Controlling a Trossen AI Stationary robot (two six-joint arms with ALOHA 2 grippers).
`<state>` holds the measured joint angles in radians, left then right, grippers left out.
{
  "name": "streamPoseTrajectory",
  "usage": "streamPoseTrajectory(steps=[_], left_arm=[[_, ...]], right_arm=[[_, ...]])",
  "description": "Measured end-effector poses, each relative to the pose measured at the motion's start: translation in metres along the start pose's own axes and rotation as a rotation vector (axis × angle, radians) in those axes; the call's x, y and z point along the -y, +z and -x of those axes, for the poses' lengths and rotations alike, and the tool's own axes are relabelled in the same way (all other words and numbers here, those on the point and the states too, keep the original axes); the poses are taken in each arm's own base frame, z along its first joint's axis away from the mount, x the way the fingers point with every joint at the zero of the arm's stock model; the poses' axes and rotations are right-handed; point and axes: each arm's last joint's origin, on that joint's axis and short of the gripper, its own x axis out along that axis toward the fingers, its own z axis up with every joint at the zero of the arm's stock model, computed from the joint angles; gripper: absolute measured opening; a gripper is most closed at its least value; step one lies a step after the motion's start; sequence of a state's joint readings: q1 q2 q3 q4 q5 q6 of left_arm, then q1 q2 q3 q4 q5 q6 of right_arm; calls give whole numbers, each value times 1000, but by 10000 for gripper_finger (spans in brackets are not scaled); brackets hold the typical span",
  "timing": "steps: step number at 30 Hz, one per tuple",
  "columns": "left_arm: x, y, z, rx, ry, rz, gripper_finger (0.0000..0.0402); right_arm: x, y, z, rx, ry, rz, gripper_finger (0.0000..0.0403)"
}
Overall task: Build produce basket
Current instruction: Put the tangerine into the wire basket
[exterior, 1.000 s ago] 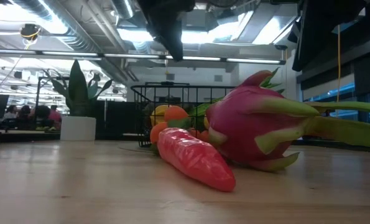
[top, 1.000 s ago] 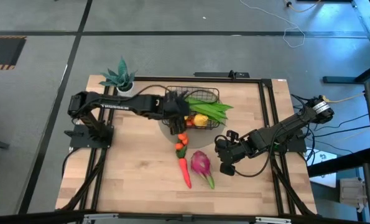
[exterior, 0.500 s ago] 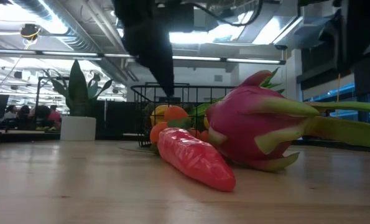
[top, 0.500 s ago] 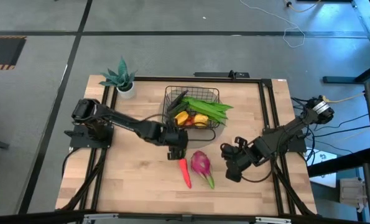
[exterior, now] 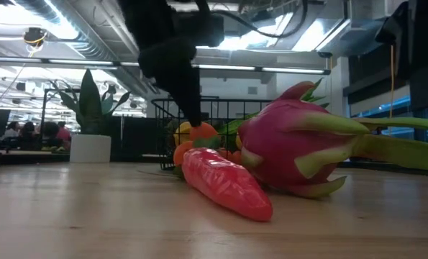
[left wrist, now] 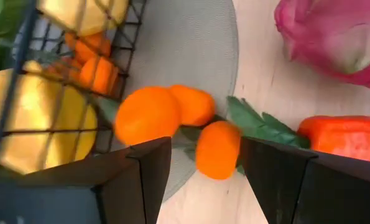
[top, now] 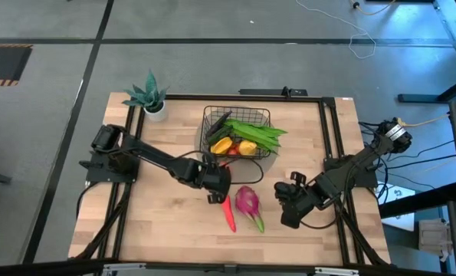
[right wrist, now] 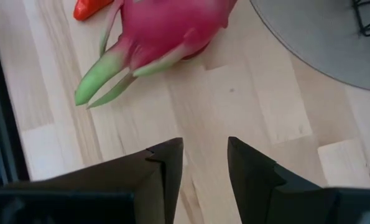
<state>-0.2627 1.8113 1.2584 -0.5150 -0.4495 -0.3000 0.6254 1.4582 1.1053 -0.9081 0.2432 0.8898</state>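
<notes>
The black wire basket (top: pixel 237 132) stands on a grey round mat (left wrist: pixel 185 50) and holds green bean pods (top: pixel 260 134), a yellow mango (top: pixel 245 147) and other produce. A cluster of small oranges with green leaves (left wrist: pixel 172 112) lies at the mat's near edge. The carrot (top: pixel 228 215) and the pink dragon fruit (top: pixel 247 201) lie on the table beside it. My left gripper (left wrist: pixel 206 180) is open and low over the oranges, one finger on either side of the nearest orange (left wrist: pixel 217 149). My right gripper (right wrist: pixel 205 162) is open and empty, right of the dragon fruit (right wrist: pixel 166 31).
A teal potted plant in a white pot (top: pixel 151 98) stands at the table's far left corner. Bare wood lies along the near edge and on the left side. In the low view the carrot (exterior: pixel 224 183) and dragon fruit (exterior: pixel 300 140) stand in front of the basket (exterior: pixel 199 108).
My left gripper has gone from above the basket toward the table's near edge and down to the oranges by the carrot's top. My right gripper has gone a little toward the near edge. The produce has stayed where it was.
</notes>
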Motion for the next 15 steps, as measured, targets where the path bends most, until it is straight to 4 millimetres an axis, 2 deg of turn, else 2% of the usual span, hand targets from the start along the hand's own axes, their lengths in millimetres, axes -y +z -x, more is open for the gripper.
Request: streamPoseTrajectory(steps=[8,15], left_arm=[[12,-14,-31,-63,87,-53,181],[18,-25,-55,-156,7,-51,181]], right_arm=[[0,0,0,1,0,0,116],[0,0,0,4,3,-1,116]])
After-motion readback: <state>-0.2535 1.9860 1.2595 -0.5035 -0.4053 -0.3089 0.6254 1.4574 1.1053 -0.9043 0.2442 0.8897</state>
